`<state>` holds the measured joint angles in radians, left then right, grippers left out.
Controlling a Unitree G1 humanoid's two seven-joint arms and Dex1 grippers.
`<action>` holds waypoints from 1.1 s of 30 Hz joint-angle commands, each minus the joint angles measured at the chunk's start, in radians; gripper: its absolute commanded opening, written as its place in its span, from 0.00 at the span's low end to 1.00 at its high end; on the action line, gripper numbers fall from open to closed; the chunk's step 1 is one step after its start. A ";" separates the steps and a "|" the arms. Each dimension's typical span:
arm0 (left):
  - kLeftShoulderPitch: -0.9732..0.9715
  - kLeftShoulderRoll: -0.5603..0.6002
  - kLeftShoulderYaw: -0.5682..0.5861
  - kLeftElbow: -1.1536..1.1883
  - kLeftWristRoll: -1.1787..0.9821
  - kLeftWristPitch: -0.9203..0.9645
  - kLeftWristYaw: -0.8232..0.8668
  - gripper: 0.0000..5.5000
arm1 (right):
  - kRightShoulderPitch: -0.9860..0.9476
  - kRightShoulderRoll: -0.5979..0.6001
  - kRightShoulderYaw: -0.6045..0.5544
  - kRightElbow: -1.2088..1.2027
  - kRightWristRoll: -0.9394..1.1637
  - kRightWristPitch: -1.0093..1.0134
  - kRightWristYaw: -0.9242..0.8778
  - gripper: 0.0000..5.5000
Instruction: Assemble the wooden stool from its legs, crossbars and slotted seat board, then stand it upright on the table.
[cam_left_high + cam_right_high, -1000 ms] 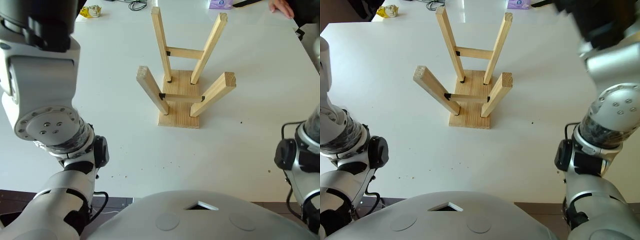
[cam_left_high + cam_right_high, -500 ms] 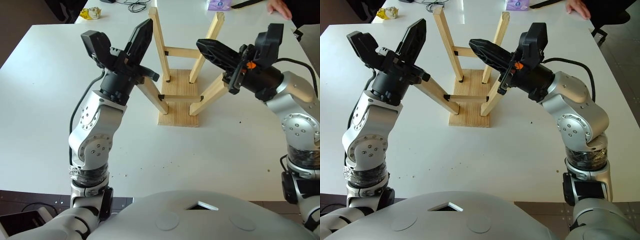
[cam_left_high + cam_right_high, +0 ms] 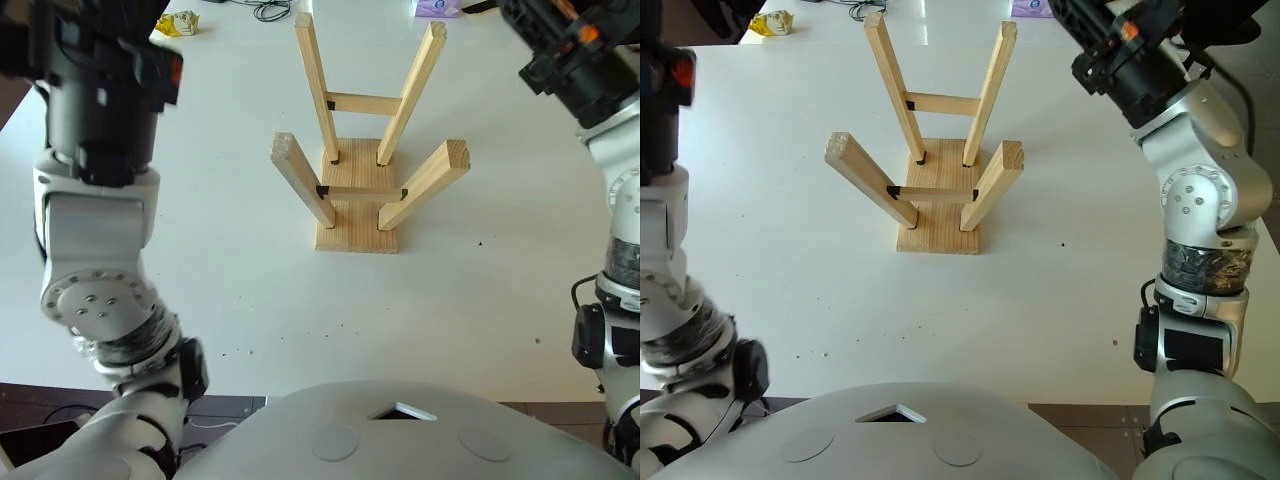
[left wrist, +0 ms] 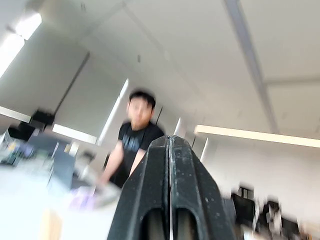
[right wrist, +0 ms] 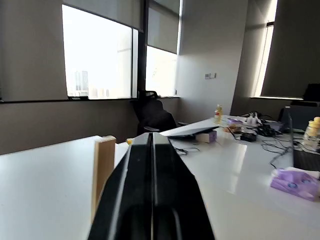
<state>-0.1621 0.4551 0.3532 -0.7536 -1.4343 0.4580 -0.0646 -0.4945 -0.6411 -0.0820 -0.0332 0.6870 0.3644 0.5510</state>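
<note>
The wooden stool (image 3: pixel 360 160) stands upside down in the middle of the white table (image 3: pixel 200 260). Its slotted seat board (image 3: pixel 356 238) lies flat, and the legs point up and lean outward. One crossbar (image 3: pixel 366 104) joins the far pair of legs and another (image 3: pixel 362 190) the near pair. My left arm is raised at the table's left side, away from the stool; its gripper (image 4: pixel 170 145) is shut and empty, pointing up into the room. My right arm is raised at the far right. Its gripper (image 5: pixel 152 137) is shut on nothing, with a leg top (image 5: pixel 103 165) beside it.
A yellow crumpled thing (image 3: pixel 181 22), cables (image 3: pixel 272 10) and a purple packet (image 3: pixel 441 8) lie along the table's far edge. Bare tabletop surrounds the stool on all sides.
Half a second ago both grippers stood shut on either side of the stool's legs. Both arms have since swung down and sideways, and the grippers have stayed shut. The stool has not moved.
</note>
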 commanded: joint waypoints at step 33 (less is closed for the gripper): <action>0.148 0.180 -0.378 0.714 0.998 -0.168 -0.768 0.01 | 0.411 0.076 0.410 -0.148 -0.329 -0.044 0.653 0.00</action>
<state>0.0171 0.6291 -0.0622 -0.0791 -0.4564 0.3202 -0.8357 -0.1288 -0.5430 0.3511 -0.1110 0.3469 0.2775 1.2437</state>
